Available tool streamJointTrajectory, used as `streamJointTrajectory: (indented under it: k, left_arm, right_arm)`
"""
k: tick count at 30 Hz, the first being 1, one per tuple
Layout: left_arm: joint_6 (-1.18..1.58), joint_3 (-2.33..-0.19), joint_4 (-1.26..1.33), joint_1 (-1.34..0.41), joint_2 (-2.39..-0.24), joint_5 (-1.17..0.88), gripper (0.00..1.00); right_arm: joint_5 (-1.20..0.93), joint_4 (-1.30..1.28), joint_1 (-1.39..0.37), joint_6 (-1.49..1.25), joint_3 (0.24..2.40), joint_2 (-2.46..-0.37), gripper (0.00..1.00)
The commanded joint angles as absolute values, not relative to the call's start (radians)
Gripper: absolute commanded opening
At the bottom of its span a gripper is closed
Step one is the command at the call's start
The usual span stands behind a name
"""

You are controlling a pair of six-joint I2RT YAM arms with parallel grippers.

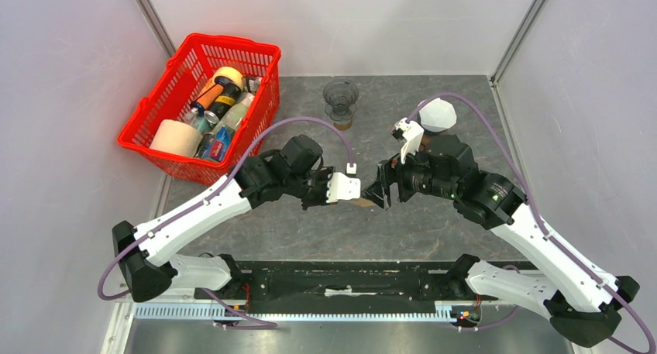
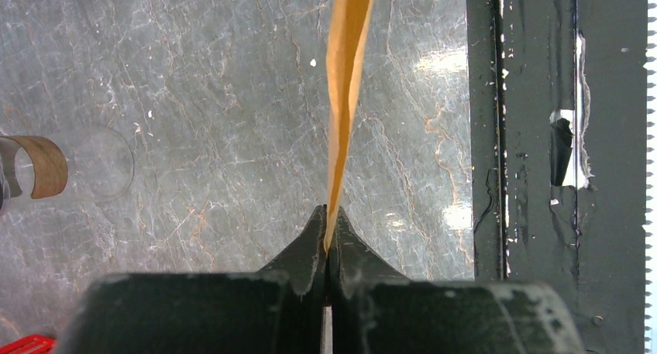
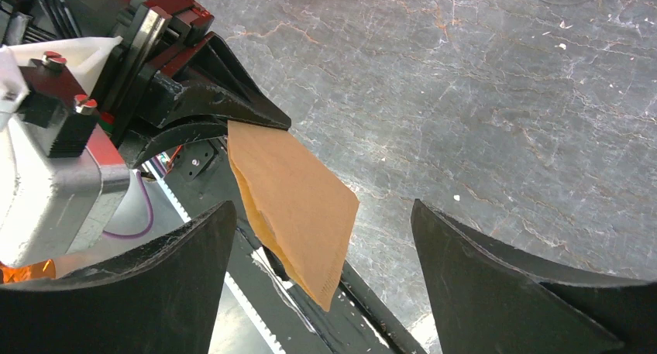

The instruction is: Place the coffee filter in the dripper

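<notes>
Helper: Where is the filter right now?

Me: My left hand [image 2: 327,222] is shut tight on one edge of the brown paper filter [image 2: 345,75]. It holds the filter up in the air over the bench [image 1: 325,234]. The filter is flat and folded, and it points toward my other hand.

Helper: And the right hand?

Me: My right hand [image 3: 323,211] is wide open with nothing in it. The filter shows between its two fingers, and neither one touches it.

Helper: Where does the filter have to go?

Me: Into the glass dripper [image 1: 341,100]. That sits at the back of the bench, well apart from both hands.

Helper: So what is the trick?

Me: I think the filter must be opened into a cup shape first. I would bring the right hand in slowly and pinch just one paper wall near the free edge, not both. Then I would pull softly, so the thin paper does not rip or slip out of the left hand. If I grab both walls, it may not open, and a flat filter would sit badly in the dripper.
</notes>
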State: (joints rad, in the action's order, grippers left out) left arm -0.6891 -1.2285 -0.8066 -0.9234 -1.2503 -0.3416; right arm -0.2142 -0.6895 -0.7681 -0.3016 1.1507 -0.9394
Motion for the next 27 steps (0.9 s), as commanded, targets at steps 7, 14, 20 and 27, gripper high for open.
streamJointTrajectory:
  k: [7, 14, 20, 27]
  left_arm:
    - [-0.693, -1.263, -0.802, -0.929, -1.238, -0.345, 0.02]
    - [-0.682, -1.275, -0.801, -0.929, -1.243, -0.339, 0.02]
    - [-0.669, -1.284, -0.801, -0.929, -1.246, -0.338, 0.02]
    - [-0.64, -1.293, -0.802, -0.929, -1.279, -0.294, 0.02]
  right_arm:
    - [-0.154, -0.708, -0.768, -0.28, 1.158, -0.959, 0.9]
    - [-0.192, -0.717, -0.769, -0.266, 1.136, -0.959, 0.89]
    - [-0.225, -0.721, -0.768, -0.263, 1.129, -0.978, 0.88]
    - [-0.306, -0.695, -0.769, -0.274, 1.14, -0.963, 0.87]
